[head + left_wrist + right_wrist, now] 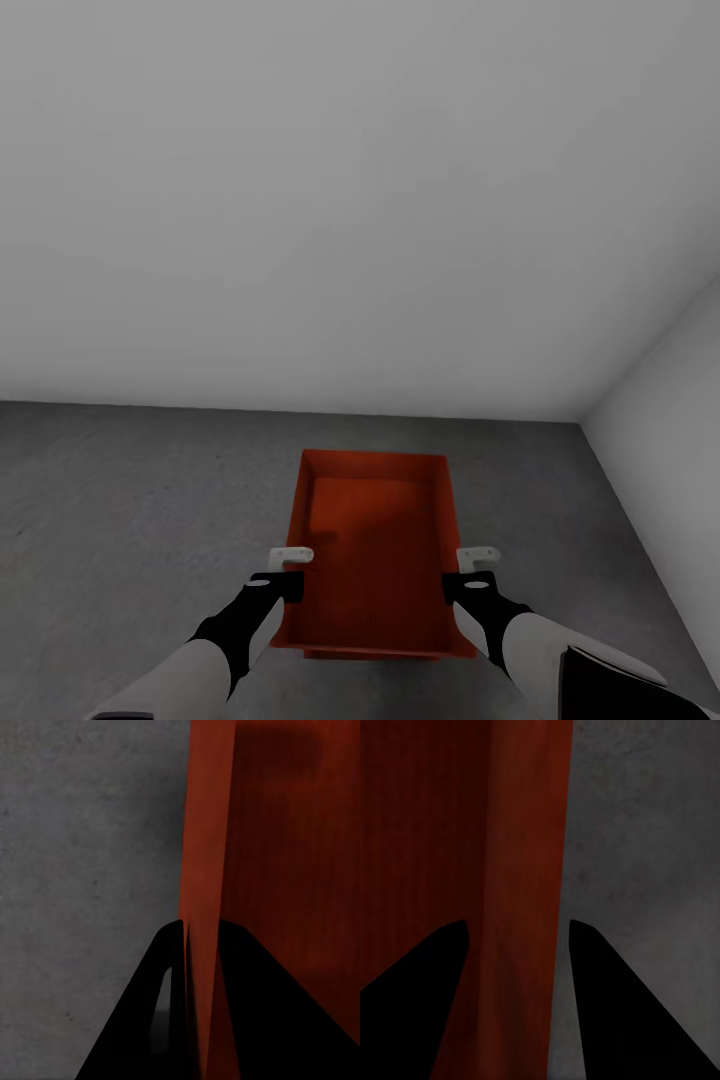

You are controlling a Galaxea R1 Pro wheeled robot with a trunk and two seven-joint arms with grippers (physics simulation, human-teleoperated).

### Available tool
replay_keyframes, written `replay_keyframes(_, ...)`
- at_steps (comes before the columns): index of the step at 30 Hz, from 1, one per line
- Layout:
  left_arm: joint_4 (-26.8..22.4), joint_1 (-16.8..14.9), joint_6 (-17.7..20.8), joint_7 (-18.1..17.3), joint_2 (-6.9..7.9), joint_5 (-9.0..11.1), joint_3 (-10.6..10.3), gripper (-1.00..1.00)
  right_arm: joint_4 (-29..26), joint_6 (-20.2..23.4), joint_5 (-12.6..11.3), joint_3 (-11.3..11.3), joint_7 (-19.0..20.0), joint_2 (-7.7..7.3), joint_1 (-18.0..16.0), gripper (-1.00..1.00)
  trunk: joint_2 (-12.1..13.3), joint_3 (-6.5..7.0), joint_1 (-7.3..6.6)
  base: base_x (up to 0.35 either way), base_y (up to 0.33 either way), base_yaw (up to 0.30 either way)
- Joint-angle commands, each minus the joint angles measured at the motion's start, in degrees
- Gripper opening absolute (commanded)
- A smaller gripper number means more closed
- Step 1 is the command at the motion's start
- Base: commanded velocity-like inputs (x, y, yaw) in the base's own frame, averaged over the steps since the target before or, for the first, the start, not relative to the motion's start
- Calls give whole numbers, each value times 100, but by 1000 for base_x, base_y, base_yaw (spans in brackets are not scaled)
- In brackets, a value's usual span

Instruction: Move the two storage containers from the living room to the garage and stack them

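An orange-red bin [375, 550] sits on the grey concrete floor [130, 520] near the corner of two pale walls [350, 200]. The left gripper [291, 556] has its jaws pinched shut on the bin's left wall. The right gripper [476, 555] straddles the right wall, its jaws apart, one finger [420, 997] inside and the other outside.
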Motion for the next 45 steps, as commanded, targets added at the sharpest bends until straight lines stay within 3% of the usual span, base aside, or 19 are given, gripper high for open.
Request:
replay_keyframes(1, -12, -4, 39, 5, 10, -55, 168, -100, 44, 3, 1, 61, -25, -4, -5, -100, -7, -6, 2, 5, 16, 0)
replay_keyframes(45, -12, -4, 39, 3, 1, -55, 164, -100, 44, 3, 1, 61, -25, -11, -5, -100, -7, -6, 2, 0, 1, 0)
